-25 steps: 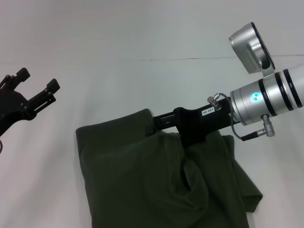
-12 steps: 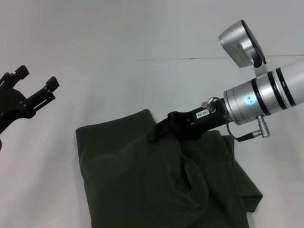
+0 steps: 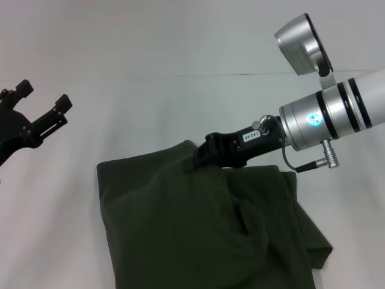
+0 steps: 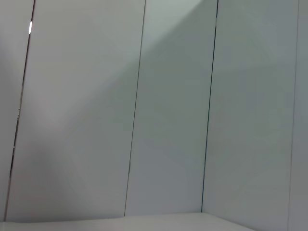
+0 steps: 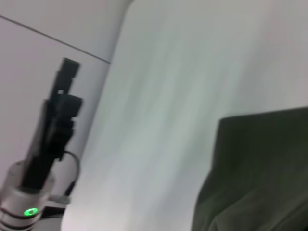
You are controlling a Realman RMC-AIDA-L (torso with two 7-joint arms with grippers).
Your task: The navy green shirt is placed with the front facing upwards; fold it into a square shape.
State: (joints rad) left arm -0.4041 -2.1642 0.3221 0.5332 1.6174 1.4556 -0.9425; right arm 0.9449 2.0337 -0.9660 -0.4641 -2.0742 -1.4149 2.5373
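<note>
The navy green shirt (image 3: 198,229) lies folded into a rough rectangle in the lower middle of the head view, plain dark cloth up, with a rumpled fold on its right half. My right gripper (image 3: 198,159) is closing on the shirt's cloth near its far edge, pointing left, on the silver arm that comes in from the right. At the left edge, well away from the shirt, my left gripper (image 3: 42,103) is held up and open with nothing in it. The right wrist view shows a corner of the shirt (image 5: 260,168) and, farther off, the left gripper (image 5: 61,103).
The shirt rests on a white table (image 3: 150,102), bare to the left and behind it. A seam line (image 3: 180,76) crosses the far side. The left wrist view shows only pale wall panels (image 4: 168,120).
The right arm has tilted up and moved slightly left, with the right gripper now closing near the shirt's far edge. The left gripper has drifted slightly left and up. The shirt stays put.
</note>
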